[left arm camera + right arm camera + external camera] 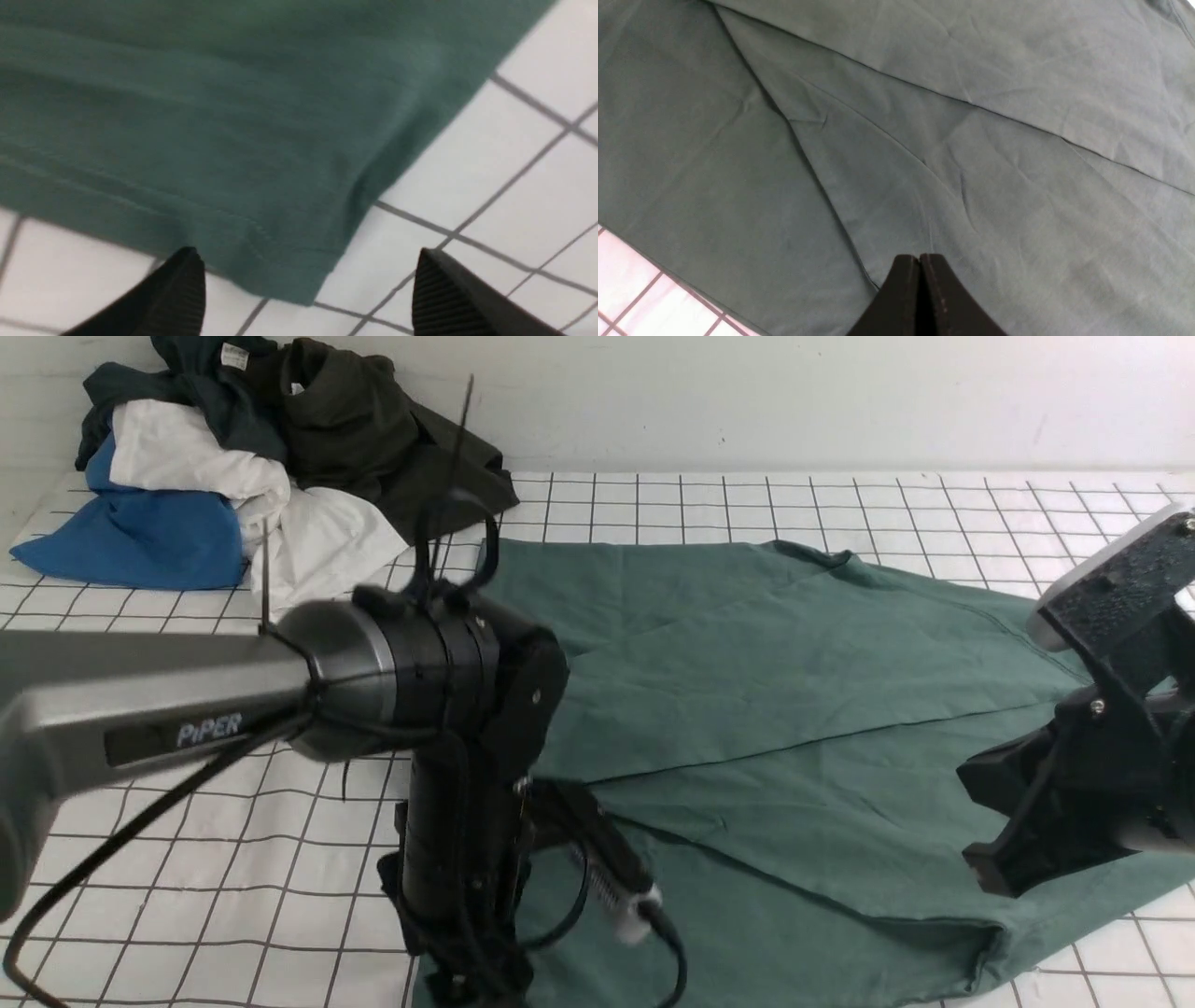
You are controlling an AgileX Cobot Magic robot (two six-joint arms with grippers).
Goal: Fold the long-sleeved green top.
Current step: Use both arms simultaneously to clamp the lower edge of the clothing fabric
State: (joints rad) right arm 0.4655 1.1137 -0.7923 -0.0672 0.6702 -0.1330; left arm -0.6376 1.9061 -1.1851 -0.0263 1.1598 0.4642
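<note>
Grey left arm (140,709) lettered PiPER, black wrist housing (448,653), looping black cables (668,933), ribbed black fingers (182,294), silver-screwed black right gripper (920,259)

Top (766,709) spread on desk (187,859); clothes pile (233,467) at far left; left arm (420,681), right arm (1102,728) over its sides.

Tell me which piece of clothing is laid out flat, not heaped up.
The green long-sleeved top: it lies spread out, while the blue garment, white garment and dark garment are heaped together at far left.
</note>
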